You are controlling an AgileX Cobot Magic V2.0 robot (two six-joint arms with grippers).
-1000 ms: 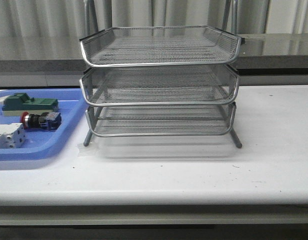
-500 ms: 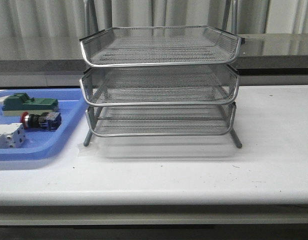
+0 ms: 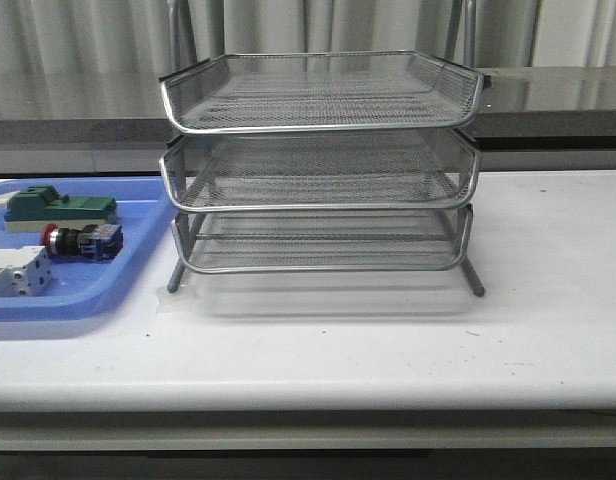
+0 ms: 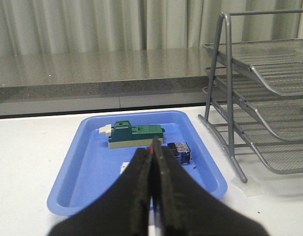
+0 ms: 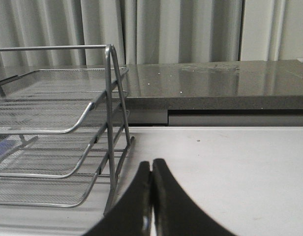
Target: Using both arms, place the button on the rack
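The button point(image 3: 81, 241), red head, black collar, blue-black block, lies on its side in the blue tray point(image 3: 113, 285) left of the rack. The three-tier silver wire rack point(image 3: 318, 165) stands mid-table, all tiers bare. In the left wrist view my left gripper point(image 4: 152, 147) is shut and empty, held short of the tray; its fingers hide most of the button point(image 4: 180, 151). In the right wrist view my right gripper point(image 5: 151, 164) is shut and empty above the table to the right of the rack point(image 5: 58, 132). Neither arm shows in the front view.
The tray also holds a green block point(image 3: 58, 208) behind the button and a white terminal block point(image 3: 16, 272) in front of it. A grey counter ledge point(image 3: 548, 100) and curtains run behind the white table point(image 3: 388, 340).
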